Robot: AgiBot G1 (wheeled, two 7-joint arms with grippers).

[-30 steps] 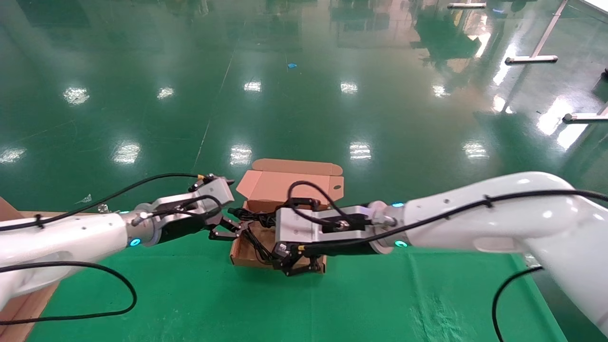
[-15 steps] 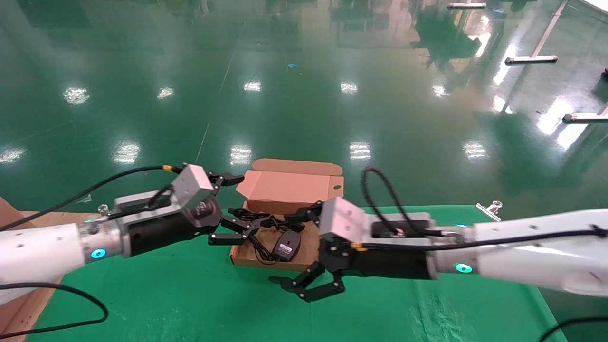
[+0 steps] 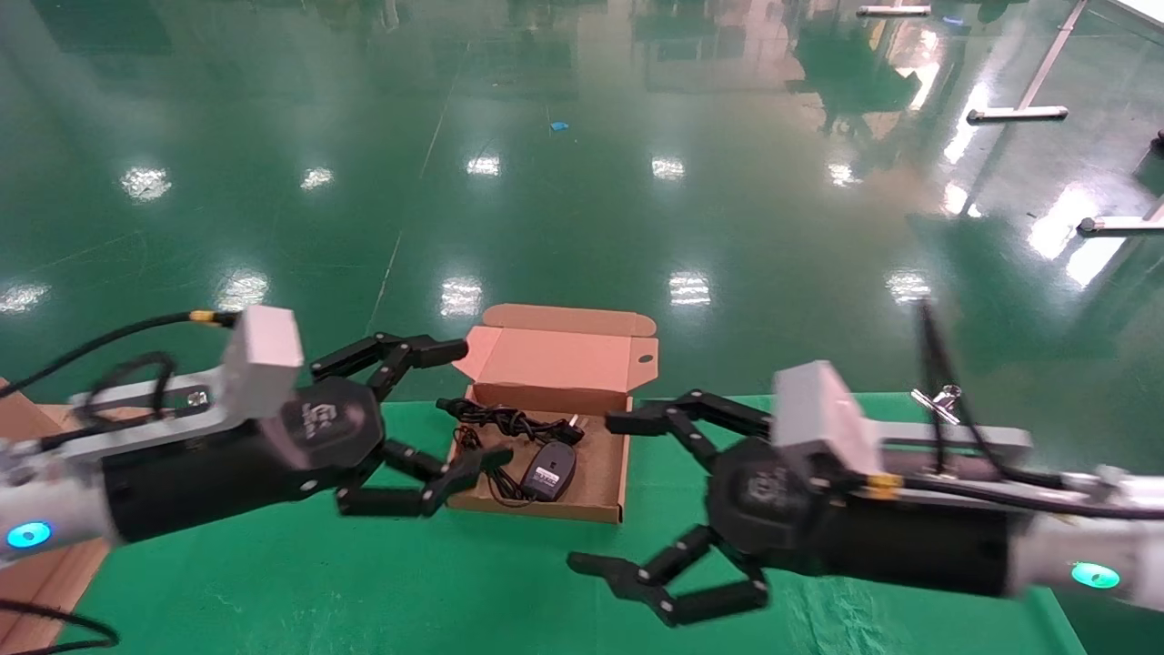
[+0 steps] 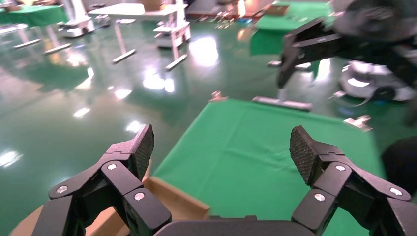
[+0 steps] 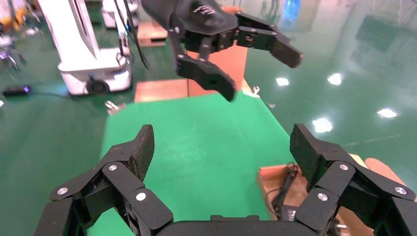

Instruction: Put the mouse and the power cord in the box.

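Note:
The brown cardboard box (image 3: 546,508) stands open at the table's far middle, its lid (image 3: 555,357) raised behind it. Inside lie the coiled black power cord (image 3: 505,420) at the back and the black mouse (image 3: 549,470) in front, white label up. My left gripper (image 3: 468,405) hovers open at the box's left side, holding nothing. My right gripper (image 3: 602,493) hovers open just off the box's right front corner, also holding nothing. In the right wrist view, the box (image 5: 268,179) and cord (image 5: 285,189) show beside one fingertip (image 5: 307,150).
A green cloth (image 3: 364,582) covers the table. A plain brown board (image 3: 36,573) lies at the left edge. A metal clip (image 3: 941,398) sits at the table's back right edge. Beyond the box the table ends over shiny green floor.
Both arms have drawn back from the box toward me, left one leftward, right one rightward. The right gripper left the mouse lying in the box; both grippers now stand wide open.

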